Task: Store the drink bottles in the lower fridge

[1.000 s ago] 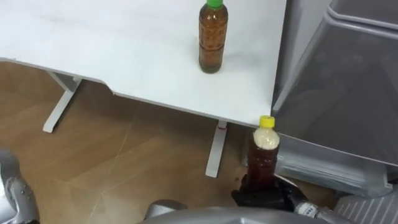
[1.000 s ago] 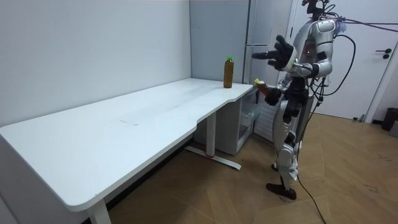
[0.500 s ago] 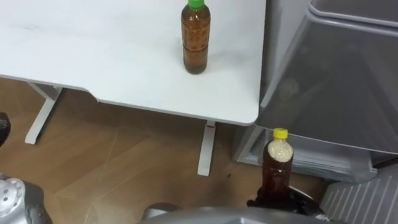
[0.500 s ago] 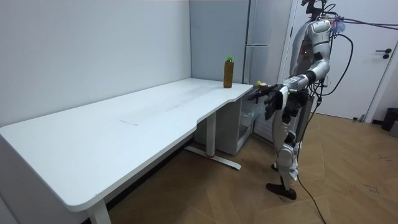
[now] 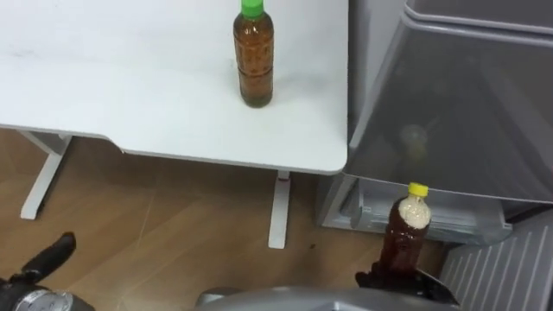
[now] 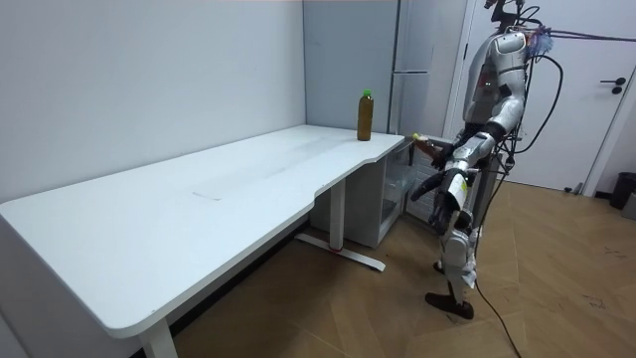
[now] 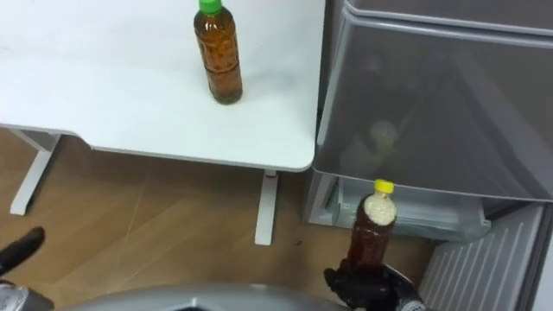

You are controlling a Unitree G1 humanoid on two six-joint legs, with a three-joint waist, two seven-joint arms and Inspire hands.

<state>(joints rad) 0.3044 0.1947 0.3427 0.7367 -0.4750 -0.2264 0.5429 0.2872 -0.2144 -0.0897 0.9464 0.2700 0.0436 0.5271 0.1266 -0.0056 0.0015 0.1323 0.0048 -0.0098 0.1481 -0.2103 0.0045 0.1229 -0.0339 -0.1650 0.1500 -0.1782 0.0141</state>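
Being gripped at its base by the curled dark fingers of the right hand [image 5: 403, 280], the yellow-capped bottle [image 5: 404, 235] of brown drink is being held tilted just in front of the open lower compartment [image 5: 436, 226] of the grey fridge [image 5: 467, 104], at about table-top height. The green-capped bottle [image 5: 253, 53] is being left standing upright on the white table [image 5: 130, 78], near the table's corner next to the fridge and well apart from the held bottle. The left hand [image 5: 50, 257] is being held low at the robot's left side, released and grasping nothing, its fingers straight. In the room view, the robot is standing upright to the right of the table's end and the fridge, facing them.
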